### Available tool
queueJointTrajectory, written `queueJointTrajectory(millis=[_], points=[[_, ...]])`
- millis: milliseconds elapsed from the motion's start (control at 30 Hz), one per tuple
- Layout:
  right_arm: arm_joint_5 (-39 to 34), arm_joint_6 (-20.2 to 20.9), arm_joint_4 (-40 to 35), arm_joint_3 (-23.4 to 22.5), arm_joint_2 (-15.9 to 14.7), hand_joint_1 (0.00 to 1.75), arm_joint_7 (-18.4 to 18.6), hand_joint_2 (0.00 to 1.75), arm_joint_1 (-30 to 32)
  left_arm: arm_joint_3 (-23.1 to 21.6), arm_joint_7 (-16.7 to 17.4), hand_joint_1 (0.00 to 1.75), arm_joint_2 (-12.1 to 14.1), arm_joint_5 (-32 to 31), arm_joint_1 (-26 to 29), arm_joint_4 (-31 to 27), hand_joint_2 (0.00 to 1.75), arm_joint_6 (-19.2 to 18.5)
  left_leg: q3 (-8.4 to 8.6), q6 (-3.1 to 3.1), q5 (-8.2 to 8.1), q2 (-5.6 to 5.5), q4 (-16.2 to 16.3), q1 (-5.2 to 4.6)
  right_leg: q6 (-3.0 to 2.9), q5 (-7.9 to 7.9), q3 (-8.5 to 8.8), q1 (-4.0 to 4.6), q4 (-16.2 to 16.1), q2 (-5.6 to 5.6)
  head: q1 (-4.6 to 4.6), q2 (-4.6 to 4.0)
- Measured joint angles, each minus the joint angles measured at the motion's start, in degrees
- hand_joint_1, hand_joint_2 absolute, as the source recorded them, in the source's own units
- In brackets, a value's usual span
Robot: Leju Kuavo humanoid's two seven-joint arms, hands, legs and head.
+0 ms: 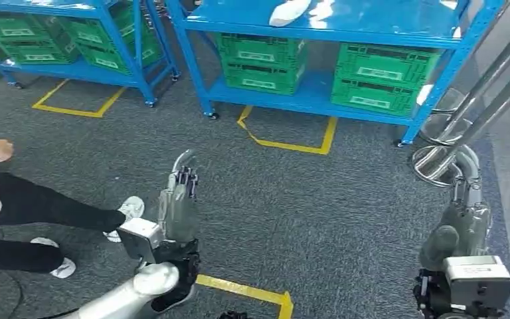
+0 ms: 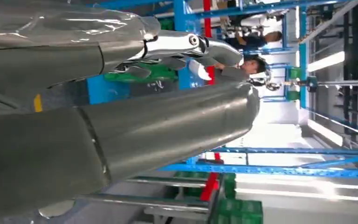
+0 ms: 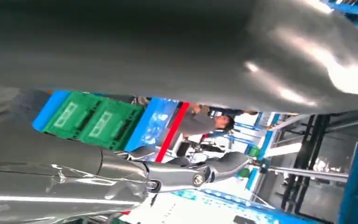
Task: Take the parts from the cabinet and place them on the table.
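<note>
left hand [image 1: 179,199] and right hand [image 1: 461,222], both empty with fingers apart, hang low over carpet; i log white parts [image 1: 291,11] ahead on the blue cabinet [image 1: 319,30] top, between them, long axis slanting.

Readable text: none in any view.
Green crates [image 1: 261,61]: each carries a white label, too blurred to read.
Left wrist unit [image 1: 139,234]: pale plate, no legible marking.
Right wrist unit [image 1: 478,274]: pale plate, marking illegible.
</note>
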Motion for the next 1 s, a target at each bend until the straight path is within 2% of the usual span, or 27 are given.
queueJointTrajectory(millis=[33, 67, 100, 133, 167, 200, 233, 267, 300, 333, 367, 400, 433, 467, 500, 533, 567, 600, 633, 667, 733, 767, 833, 867, 900, 933, 1000], points=[[0.0, 0.0, 0.0, 0.0, 0.0, 0.00, 0.0, 0.00, 0.0, 0.0, 0.0, 0.00, 0.0, 0.0, 0.0, 0.0, 0.00, 0.0, 1.23, 1.20, -1.08, -0.18, -1.3, -0.31, 0.25, -0.37, -0.11, 0.01, -0.7, 0.01, 0.79, 0.00], [0.0, 0.0, 0.0, 0.0, 0.0, 0.00, 0.0, 0.00, 0.0, 0.0, -0.1, 0.00, 0.0, -0.1, 0.1, 0.0, 0.00, 0.1, 2.26, 1.43, -1.76, -0.18, -2.4, -0.55, 0.61, -0.48, 0.39, -0.24, -1.4, 0.32, 1.27, 0.00], [0.0, 0.0, 0.0, 0.1, 0.0, 0.00, 0.1, 0.00, 0.0, 0.0, -0.1, 0.00, 0.0, -0.1, 0.0, -0.2, 0.00, 0.2, 3.01, 1.46, -2.34, -0.13, -3.9, -0.84, 0.93, -0.61, 0.74, -0.46, -2.2, 0.24, 0.26, 0.00], [0.0, 0.0, 0.0, 0.1, 0.0, 0.00, 0.2, 0.00, 0.0, 0.0, -0.1, 0.00, 0.0, -0.1, 0.1, -0.2, 0.00, 0.2, 3.46, 1.49, -2.58, -0.10, -4.7, -0.78, 1.25, -0.05, 2.27, -0.27, -2.0, 0.16, 0.07, 0.00], [0.1, 0.0, 0.0, 0.1, 0.0, 0.00, 0.2, 0.00, -0.1, 0.0, -0.1, 0.00, 0.0, -0.1, 0.1, -0.2, 0.00, 0.2, 4.87, 1.19, -3.07, 0.16, -5.8, -0.31, 1.66, 0.36, 2.88, -0.11, -1.9, 0.07, 0.00, 0.00], [0.2, 0.0, -0.1, 0.1, 0.0, 0.00, 0.3, 0.00, -0.1, 0.0, -0.1, 0.00, 0.0, -0.2, 0.1, -0.3, 0.00, 0.2, 6.34, 0.66, -3.07, 0.12, -6.9, 0.15, 1.75, -0.05, 1.80, -0.20, -0.8, -0.40, 0.07, 0.00], [0.3, -0.1, -0.1, 0.1, 0.0, 0.00, 0.2, 0.00, -0.3, 0.0, -0.1, 0.00, 0.0, -0.2, 0.1, -0.3, 0.00, 0.2, 7.69, 0.47, -3.44, 0.06, -7.5, 0.12, 1.85, 0.43, 0.71, -0.12, 2.7, -1.07, 0.52, 0.00], [0.3, -0.1, -0.1, 0.1, 0.0, 0.00, 0.3, 0.00, -0.4, 0.0, -0.1, 0.00, 0.0, -0.2, 0.1, -0.3, 0.00, 0.2, 8.50, 0.45, -3.91, 0.07, -7.8, 0.17, 1.96, -0.04, -1.85, -0.11, 7.3, -1.14, 0.99, 0.00], [0.3, -0.1, -0.1, 0.2, 0.0, 0.00, 0.5, 0.00, -0.4, 0.0, -0.1, 0.00, 0.0, -0.2, 0.2, -0.3, 0.00, 0.2, 9.30, 0.28, -4.55, 0.08, -7.9, 0.20, 2.05, -1.70, -4.99, -0.14, 11.9, -1.14, 1.27, 0.00], [0.3, -0.1, -0.1, 0.2, 0.0, 0.00, 0.5, 0.00, -0.3, 0.0, -0.1, 0.00, 0.0, -0.2, 0.4, -0.3, 0.00, 0.2, 10.22, 0.24, -5.37, 0.11, -7.9, 0.22, 2.16, -4.37, -7.66, -0.23, 15.1, -1.18, 1.31, 0.00], [0.4, -0.1, 0.0, 0.3, 0.0, 0.00, 0.6, 0.00, -0.2, 0.0, -0.1, 0.00, 0.0, -0.2, 0.5, -0.3, 0.00, 0.2, 11.22, 0.16, -6.16, 0.10, -7.9, 0.27, 2.57, -6.72, -9.43, -0.29, 16.3, -1.22, 1.40, 0.00], [0.4, -0.1, 0.0, 0.3, 0.0, 0.00, 0.7, 0.00, -0.2, 0.0, -0.1, 0.00, 0.0, -0.2, 0.7, -0.3, 0.00, 0.2, 12.56, 0.00, -7.12, 0.08, -7.9, 0.35, 2.98, -7.84, -10.45, -0.39, 15.5, -1.29, 1.55, 0.00], [0.4, -0.1, 0.0, 0.3, 0.0, 0.00, 0.7, 0.00, -0.2, 0.0, -0.1, 0.00, 0.0, -0.2, 0.8, -0.3, 0.00, 0.2, 13.97, -0.21, -8.05, 0.04, -7.9, 0.48, 3.12, -7.32, -10.55, -0.45, 12.9, -1.42, 1.64, 0.00], [0.4, -0.1, 0.0, 0.3, 0.0, 0.00, 0.8, 0.00, -0.2, 0.0, -0.1, 0.00, 0.0, -0.2, 0.9, -0.3, 0.00, 0.2, 15.35, -0.47, -9.02, 0.01, -7.9, 0.58, 3.18, -4.87, -10.35, -0.54, 9.1, -1.55, 1.84, 0.00], [0.4, -0.1, 0.0, 0.3, 0.0, 0.00, 0.8, 0.00, -0.2, 0.0, -0.1, 0.00, 0.0, -0.3, 1.0, -0.3, 0.00, 0.1, 16.78, -0.73, -10.17, 0.04, -7.8, 0.67, 3.41, 0.38, -10.14, -0.78, 4.6, -1.74, 2.23, 0.00], [0.4, -0.1, 0.2, 0.3, 0.0, 0.00, 0.9, 0.00, -0.1, 0.0, -0.1, 0.00, 0.0, -0.3, 1.1, -0.3, 0.00, 0.2, 17.47, -1.08, -11.04, 0.04, -7.6, 0.43, 3.46, 8.25, -10.67, -0.91, 0.6, -2.24, 2.73, 0.00], [0.4, -0.1, 0.3, 0.4, 0.0, 0.00, 0.9, 0.00, 0.0, 0.0, 0.0, 0.00, 0.0, -0.3, 1.4, -0.3, 0.00, 0.2, 17.53, -1.38, -11.91, -0.05, -6.2, 0.37, 2.39, 9.37, -11.11, -0.71, 0.3, -2.57, 2.56, 0.00], [0.4, -0.1, 0.4, 0.5, 0.0, 0.00, 1.1, 0.00, 0.3, 0.0, -0.1, 0.00, 0.0, -0.4, 1.2, -0.4, 0.00, 0.2, 17.53, -1.85, -12.71, -0.04, -6.4, 0.41, 1.45, 9.28, -10.19, -0.29, 0.9, -1.82, 2.24, 0.00], [0.5, -0.1, 0.3, 0.6, 0.0, 0.00, 1.0, 0.00, 0.1, 0.0, -0.2, 0.00, 0.0, -0.5, 1.1, -0.5, 0.00, 0.2, 17.36, -2.07, -12.66, 0.06, -6.3, 0.68, 0.85, 8.59, -10.40, -0.01, 1.3, -1.83, 2.23, 0.00], [0.5, -0.1, 0.3, 0.7, 0.0, 0.00, 1.0, 0.00, -0.3, 0.0, -0.2, 0.00, 0.0, -0.5, 1.0, -0.6, 0.00, 0.2, 16.69, -2.26, -12.31, 0.15, -5.1, 0.78, 0.50, 8.54, -10.28, 0.10, 1.2, -1.65, 2.32, 0.00], [0.5, 0.0, 0.3, 0.7, 0.0, 0.00, 1.0, 0.00, -0.7, 0.0, -0.2, 0.00, 0.0, -0.6, 0.9, -0.8, 0.00, 0.2, 13.13, -2.77, -11.32, 0.04, 1.8, 0.93, -0.17, 7.92, -9.00, -0.38, 0.6, -1.55, 2.16, 0.00], [0.5, 0.2, 0.3, 0.7, 0.0, 0.00, 0.9, 0.00, -0.7, 0.0, -0.2, 0.00, 0.0, -0.6, 0.9, -0.9, 0.00, 0.2, 10.46, -3.03, -11.84, 0.05, 5.5, 0.94, -0.46, 7.57, -8.57, -0.39, 0.4, -1.56, 1.86, 0.00], [0.5, 0.4, 0.3, 0.8, 0.0, 0.00, 1.0, 0.00, -0.7, 0.0, -0.2, 0.00, 0.0, -0.6, 1.0, -0.9, 0.00, 0.2, 4.57, -3.51, -15.45, 0.06, 12.2, 1.26, -0.55, 6.88, -7.98, -0.36, 0.4, -1.49, 1.27, 0.00], [0.5, 0.4, 0.4, 0.8, 0.0, 0.00, 1.0, 0.00, -0.7, 0.0, -0.2, 0.00, 0.0, -0.6, 1.1, -0.9, 0.00, 0.2, 2.13, -3.62, -17.33, 0.06, 14.0, 1.33, -0.53, 6.50, -7.67, -0.34, 0.4, -1.38, 1.22, 0.00], [0.5, 0.4, 0.4, 0.9, 0.0, 0.00, 1.0, 0.00, -0.7, 0.0, -0.2, 0.00, 0.0, -0.6, 1.2, -0.9, 0.00, 0.2, 0.97, -3.61, -17.12, 0.06, 13.5, 1.34, -0.47, 6.15, -7.25, -0.35, 0.4, -1.27, 1.18, 0.00], [0.5, 0.4, 0.4, 0.9, 0.0, 0.00, 1.0, 0.00, -0.7, 0.0, -0.2, 0.00, 0.1, -0.6, 1.2, -0.9, 0.00, 0.2, 1.04, -3.54, -14.78, 0.06, 11.2, 1.34, -0.37, 5.81, -6.74, -0.37, 0.4, -1.17, 0.98, 0.00], [0.5, 0.4, 0.4, 0.9, 0.0, 0.00, 1.0, 0.00, -0.7, 0.0, -0.2, 0.00, 0.1, -0.6, 1.1, -0.9, 0.00, 0.2, 4.05, -3.18, -7.09, 0.06, 1.6, 1.35, -0.05, 5.12, -5.61, -0.43, 0.4, -1.01, 0.63, 0.00]])
